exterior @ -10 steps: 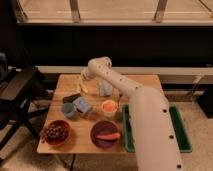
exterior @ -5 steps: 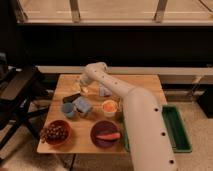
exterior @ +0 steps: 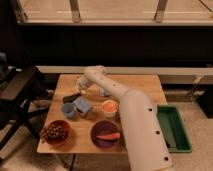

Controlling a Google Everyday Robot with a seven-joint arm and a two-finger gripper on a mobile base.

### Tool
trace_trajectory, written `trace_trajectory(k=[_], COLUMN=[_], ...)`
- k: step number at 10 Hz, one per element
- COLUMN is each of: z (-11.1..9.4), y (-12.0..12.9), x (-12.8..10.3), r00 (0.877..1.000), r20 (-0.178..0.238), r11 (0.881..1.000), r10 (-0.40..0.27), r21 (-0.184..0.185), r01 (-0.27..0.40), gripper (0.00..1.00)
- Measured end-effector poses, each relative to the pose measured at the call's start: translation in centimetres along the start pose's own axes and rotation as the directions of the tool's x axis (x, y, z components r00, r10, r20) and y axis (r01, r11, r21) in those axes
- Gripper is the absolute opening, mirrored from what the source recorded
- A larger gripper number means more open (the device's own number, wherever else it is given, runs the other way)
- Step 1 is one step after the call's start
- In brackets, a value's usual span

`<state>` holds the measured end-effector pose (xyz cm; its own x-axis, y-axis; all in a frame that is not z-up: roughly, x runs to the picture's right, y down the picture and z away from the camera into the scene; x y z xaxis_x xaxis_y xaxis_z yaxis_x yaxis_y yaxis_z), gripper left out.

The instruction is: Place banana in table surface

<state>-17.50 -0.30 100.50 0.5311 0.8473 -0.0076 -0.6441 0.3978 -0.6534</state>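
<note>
Your gripper [exterior: 81, 89] is low over the far left part of the table [exterior: 141, 86]. It hangs at the end of the arm [exterior: 117, 95], which reaches in from the near right and bends down toward the left. You cannot tell from this view whether the gripper is open or closed. The banana [exterior: 78, 91] shows only as a small pale yellow patch right at the gripper's tip, on its left side. It is too close to the gripper to make out a gap between them, and you cannot tell whether it touches the wood. Just to the near left of the gripper a small dark thing [exterior: 71, 97] lies on the table, and what it is cannot be made out. Nearer than that stand a blue mug [exterior: 68, 110] and, just to its right, a blue block [exterior: 83, 105]. Both are close to the gripper but apart from it. To the right of the block, beside the arm, is a white cup [exterior: 109, 107] with orange contents. Along the near edge you have a red bowl [exterior: 56, 133] of grapes at the left. To its right is a dark purple plate [exterior: 105, 135] with the carrot [exterior: 108, 136] lying on it, well apart from the banana. The green tray [exterior: 173, 128] sits on the table's right side, and a black chair [exterior: 17, 92] stands to the left.
</note>
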Motion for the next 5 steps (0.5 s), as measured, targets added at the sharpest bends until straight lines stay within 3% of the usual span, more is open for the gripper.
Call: trace_trajectory(k=[2, 5], z=[-0.1, -1.8], y=[0.0, -0.1], x=[0.0, -1.1], r00=[1.000, 0.999], r20=[0.004, 0.048], r11=[1.000, 1.000], r10=[0.009, 0.013], r21=[-0.006, 0.016], r01=[-0.009, -0.014], gripper=[0.14, 0.11])
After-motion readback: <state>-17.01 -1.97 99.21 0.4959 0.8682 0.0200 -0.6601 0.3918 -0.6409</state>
